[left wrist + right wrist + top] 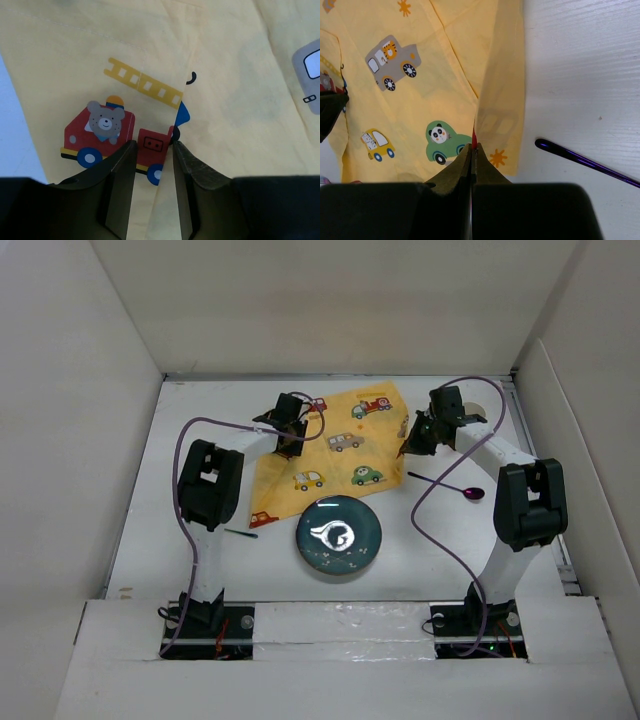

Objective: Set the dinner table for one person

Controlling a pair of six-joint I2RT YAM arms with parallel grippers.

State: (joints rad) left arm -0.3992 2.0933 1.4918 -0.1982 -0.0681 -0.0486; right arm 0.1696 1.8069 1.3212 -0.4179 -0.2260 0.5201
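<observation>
The dinner table (400, 580) is the white tabletop that fills the top view, with the two arm bases bolted along its near edge. Closest to that edge, about midway across, sits a dark teal plate (338, 534) with a white motif. A thin green stick (240, 533) lies just left of it. The plate's far rim reaches the near edge of a yellow cloth (340, 455) printed with cartoon cars; whether they touch cannot be told.

Toward the right edge a purple spoon (450, 485) lies on bare table, its bowl pointing right, apart from the cloth.

The cloth spreads over the far middle of the table, tilted. The left gripper (288, 430) is at the cloth's far left part. In its wrist view the left gripper (152, 145) has its jaws slightly apart astride a crease through a red fire truck on the cloth (225, 75); whether they clamp it cannot be told.

The right gripper (415, 435) is at the cloth's right edge. Its wrist view shows the right gripper (472, 147) with jaws pressed together, pinching a raised fold of the cloth (445, 60), with the spoon (585, 162) off to the right.
</observation>
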